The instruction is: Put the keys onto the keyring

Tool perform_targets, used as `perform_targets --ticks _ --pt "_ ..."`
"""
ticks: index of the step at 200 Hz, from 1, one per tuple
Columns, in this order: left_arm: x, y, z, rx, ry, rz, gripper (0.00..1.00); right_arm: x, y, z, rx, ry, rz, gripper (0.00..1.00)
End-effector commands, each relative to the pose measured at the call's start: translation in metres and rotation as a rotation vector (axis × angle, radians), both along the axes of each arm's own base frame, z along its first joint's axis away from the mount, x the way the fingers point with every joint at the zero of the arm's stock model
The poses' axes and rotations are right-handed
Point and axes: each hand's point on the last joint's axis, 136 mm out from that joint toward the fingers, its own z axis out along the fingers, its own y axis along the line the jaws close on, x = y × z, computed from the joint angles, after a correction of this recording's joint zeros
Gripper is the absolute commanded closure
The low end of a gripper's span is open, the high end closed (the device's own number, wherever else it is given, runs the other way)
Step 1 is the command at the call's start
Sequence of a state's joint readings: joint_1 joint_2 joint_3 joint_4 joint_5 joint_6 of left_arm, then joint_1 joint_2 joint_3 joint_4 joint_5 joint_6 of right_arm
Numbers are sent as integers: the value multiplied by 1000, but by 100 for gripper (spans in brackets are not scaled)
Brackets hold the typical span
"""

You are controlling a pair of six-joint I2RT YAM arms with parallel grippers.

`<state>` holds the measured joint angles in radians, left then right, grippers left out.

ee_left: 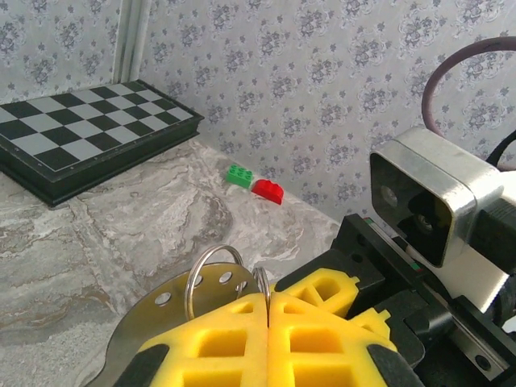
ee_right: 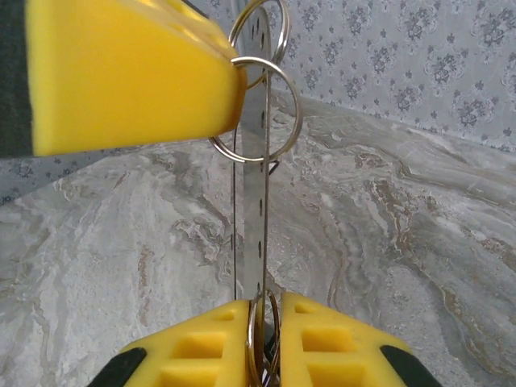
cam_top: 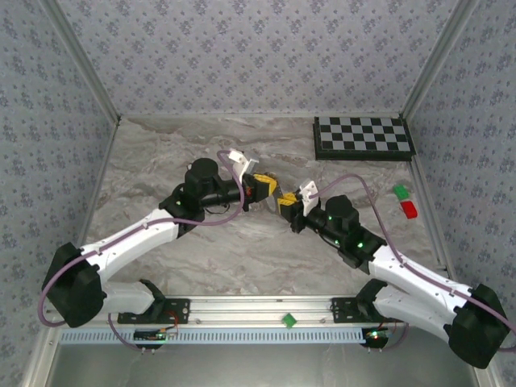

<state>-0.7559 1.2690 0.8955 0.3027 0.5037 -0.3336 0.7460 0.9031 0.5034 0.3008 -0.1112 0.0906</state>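
Meeting above the middle of the marbled table point(cam_top: 242, 258), both arms are working the same small bundle of metal, tip to tip. The left gripper point(ee_left: 268, 308) is pinching with its yellow fingers pressed fully together, and the thin wire of the keyring point(ee_left: 264, 282) is standing up out of the seam between them. The right gripper point(ee_right: 264, 313) is holding its fingers at a narrow slit and appears to be clamping the lower end of a perforated metal plate point(ee_right: 260, 210). That plate is running edge-on up to the keyring at the other gripper's tip. Further ring wire is sitting in the slit, too crowded to separate. A second ring point(ee_left: 214, 248) is passing through a hole near the plate's rounded end. Whether the plate is standing in for a key I cannot tell.

Judgement: the threading step is in hand, with the keyring being steadied on one side and the piece being offered from the other. The next move is calling for a very small, aligned push or twist of the plate along the ring's wire, both grips firm. Pulling the arms apart or tilting either wrist is risking a slip or a bent loop.
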Motion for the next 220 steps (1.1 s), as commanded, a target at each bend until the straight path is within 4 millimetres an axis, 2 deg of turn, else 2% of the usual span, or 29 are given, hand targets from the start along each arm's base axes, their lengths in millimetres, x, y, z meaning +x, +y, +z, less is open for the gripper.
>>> perform_targets --ticks 1,12,24,154,171,191,197,209,220 --pt "-4 2 28 -51 -66 2 100 -3 -1 10 3 -33 -2 89" --pt "-2 2 25 -45 -66 12 100 -4 -1 12 3 -35 6 95" --pt "1 2 22 -33 -69 30 100 -6 -1 14 7 -35 12 97" --pt "8 1 6 54 -189 168 100 -22 19 30 36 -21 98 97" --pt "6 1 9 18 -182 171 100 -22 22 29 45 -15 100 91" --pt "4 0 13 -49 -173 164 100 -22 25 27 58 -2 102 89" --pt "3 0 15 -68 -173 164 100 -22 25 28 65 0 101 84" --pt "3 2 18 -108 -174 167 100 -21 24 28 72 6 92 67" --pt "1 1 20 -129 -172 163 100 -20 20 27 75 11 74 64"
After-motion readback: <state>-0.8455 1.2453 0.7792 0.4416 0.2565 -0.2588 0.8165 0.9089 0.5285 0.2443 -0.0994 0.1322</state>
